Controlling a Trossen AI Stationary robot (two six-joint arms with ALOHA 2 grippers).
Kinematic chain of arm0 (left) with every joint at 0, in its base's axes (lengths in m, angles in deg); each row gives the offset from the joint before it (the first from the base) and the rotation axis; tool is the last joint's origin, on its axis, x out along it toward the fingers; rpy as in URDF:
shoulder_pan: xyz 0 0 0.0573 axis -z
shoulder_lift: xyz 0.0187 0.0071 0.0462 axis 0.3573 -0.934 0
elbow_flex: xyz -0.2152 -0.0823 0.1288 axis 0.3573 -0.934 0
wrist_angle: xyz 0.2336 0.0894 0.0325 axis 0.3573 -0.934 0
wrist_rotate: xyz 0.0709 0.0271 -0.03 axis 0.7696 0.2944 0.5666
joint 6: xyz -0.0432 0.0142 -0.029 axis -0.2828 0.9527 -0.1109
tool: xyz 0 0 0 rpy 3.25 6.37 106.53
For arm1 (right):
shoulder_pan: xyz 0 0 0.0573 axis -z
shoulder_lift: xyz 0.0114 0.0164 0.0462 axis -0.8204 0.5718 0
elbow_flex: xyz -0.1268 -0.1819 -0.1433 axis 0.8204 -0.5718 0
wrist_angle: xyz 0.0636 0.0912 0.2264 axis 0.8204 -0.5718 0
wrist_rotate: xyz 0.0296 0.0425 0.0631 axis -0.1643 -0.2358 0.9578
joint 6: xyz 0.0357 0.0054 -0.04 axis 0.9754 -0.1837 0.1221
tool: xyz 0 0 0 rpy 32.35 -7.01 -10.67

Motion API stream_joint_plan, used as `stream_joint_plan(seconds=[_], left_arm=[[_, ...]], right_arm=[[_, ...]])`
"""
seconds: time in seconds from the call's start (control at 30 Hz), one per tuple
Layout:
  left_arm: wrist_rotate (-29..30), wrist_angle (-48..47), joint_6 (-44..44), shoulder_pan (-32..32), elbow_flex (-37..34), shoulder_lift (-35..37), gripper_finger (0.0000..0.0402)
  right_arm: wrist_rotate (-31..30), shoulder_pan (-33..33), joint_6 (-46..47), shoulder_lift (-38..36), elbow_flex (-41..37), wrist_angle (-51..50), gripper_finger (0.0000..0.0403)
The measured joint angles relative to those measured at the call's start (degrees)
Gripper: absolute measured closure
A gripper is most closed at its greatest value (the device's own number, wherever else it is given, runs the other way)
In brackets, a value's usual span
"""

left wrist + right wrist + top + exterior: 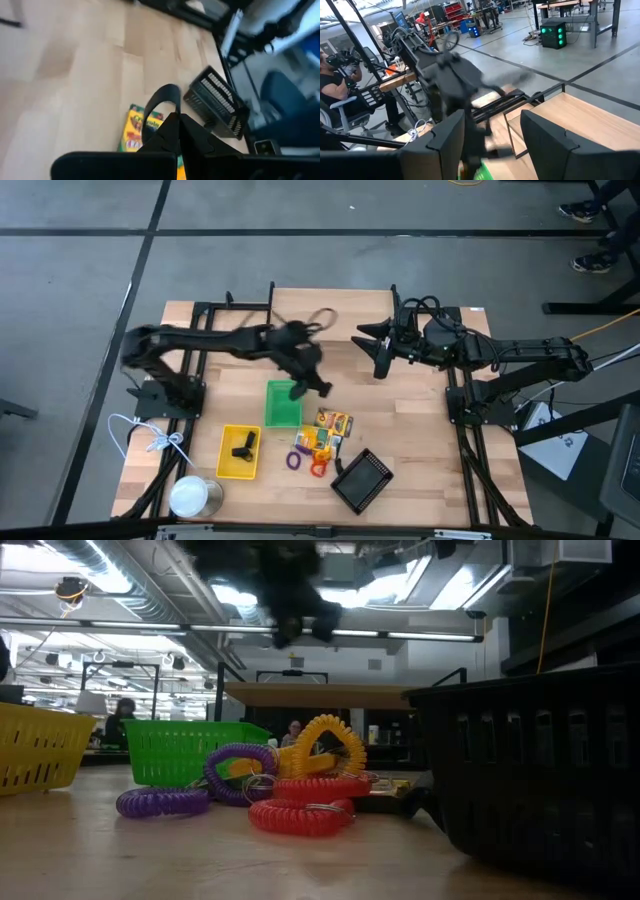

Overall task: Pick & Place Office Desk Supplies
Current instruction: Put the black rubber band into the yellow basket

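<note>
Black clip [165,107] pinched in left claw [318,385], held high in the air past the far right corner of the green tray [282,404]. A second black clip [243,445] lies in the yellow tray [239,452], nearer the front. Printed boxes [333,422], purple loop [294,461] and orange loop [318,468] sit between the green tray and the black mesh tray [361,480] on the wooden worktop [400,430]. Right claw [382,352] hovers over the far right of the worktop, fingers [547,140] spread, empty.

The left gripper [312,376] is motion-blurred; the black mesh tray [540,775] is cut off.
</note>
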Motion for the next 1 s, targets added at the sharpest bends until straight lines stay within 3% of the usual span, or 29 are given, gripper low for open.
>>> stream_joint_plan(seconds=[0.13, 0.27, 0.37, 0.47, 0.7, 1.0], left_arm=[[9.22, 6.92, -8.36, 0.47, -13.80, 14.75, 0.0399], [19.96, 10.08, -16.01, 5.38, -24.49, 29.96, 0.0399], [26.56, 3.70, -20.50, 10.93, -29.31, 39.24, 0.0399], [29.03, -6.23, -25.42, 16.12, -31.84, 45.66, 0.0399], [25.05, -23.24, -33.98, 25.97, -32.83, 51.25, 0.0399], [24.12, -28.86, -38.23, 35.25, -32.80, 46.37, 0.0398]], right_arm=[[-0.48, 0.00, 0.02, 0.00, 0.00, 0.31, 0.0206], [-1.84, 0.00, 0.05, 0.00, 0.00, 0.37, 0.0206], [-2.61, 0.00, 0.17, 0.00, 0.00, 0.38, 0.0206], [-3.31, 0.00, 0.17, 0.00, 0.00, 0.37, 0.0206], [-5.01, 0.00, 0.53, 0.00, 0.00, 0.34, 0.0206], [-7.82, 0.00, 1.70, 0.00, 0.00, 0.24, 0.0206]])
